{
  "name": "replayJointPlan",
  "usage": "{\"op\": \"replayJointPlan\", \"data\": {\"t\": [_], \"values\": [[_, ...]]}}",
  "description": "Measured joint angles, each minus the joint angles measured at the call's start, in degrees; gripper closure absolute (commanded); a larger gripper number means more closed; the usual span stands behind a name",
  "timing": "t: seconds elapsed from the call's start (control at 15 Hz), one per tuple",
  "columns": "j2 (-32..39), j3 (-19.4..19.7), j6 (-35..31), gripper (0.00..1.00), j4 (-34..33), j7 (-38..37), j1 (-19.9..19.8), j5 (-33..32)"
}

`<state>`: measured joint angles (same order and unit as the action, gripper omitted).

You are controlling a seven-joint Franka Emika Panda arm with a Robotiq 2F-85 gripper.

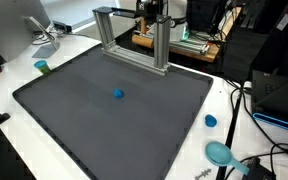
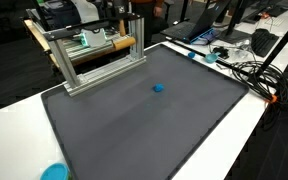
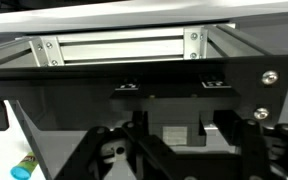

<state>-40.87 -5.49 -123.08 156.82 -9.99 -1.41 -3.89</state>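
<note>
gripper (image 3: 174, 164) is placed up at the aluminium frame (image 1: 162, 48), which stands upright on the far edge of the dark mat (image 1: 74, 125) in both exterior views. in the wrist view the frame (image 3: 114, 45) fills the upper half, so the tool is judged to be close in front of it. contact cannot be confirmed. finger state cannot be told: the linkages are dark on dark and the tips are cut off at the bottom edge. nothing is seen held between them. a small blue piece (image 1: 118, 95) lies alone mid-mat, well apart from frame and gripper. a blue cap (image 1: 211, 121) sits on the white table (image 1: 4, 115) just off the mat's edge. step is judged as positioning at the frame, with no grasp made. for any next move, clearance from the posts and top bar is called for, the wrist is to be squared to the rail, and finger spread is to be confirmed before contact.
</note>
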Motion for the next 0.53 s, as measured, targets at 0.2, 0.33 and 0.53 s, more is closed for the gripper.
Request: {"op": "replayJointPlan", "data": {"t": [0.2,0.33,0.53], "values": [[-0.12,0.22,-0.61,0.71,0.00,0.08,-0.46,-0.18],[-0.12,0.32,-1.05,0.71,0.09,0.22,-0.41,-0.14],[-0.10,0.34,-2.15,0.71,0.28,0.32,-0.36,-0.14]]}}
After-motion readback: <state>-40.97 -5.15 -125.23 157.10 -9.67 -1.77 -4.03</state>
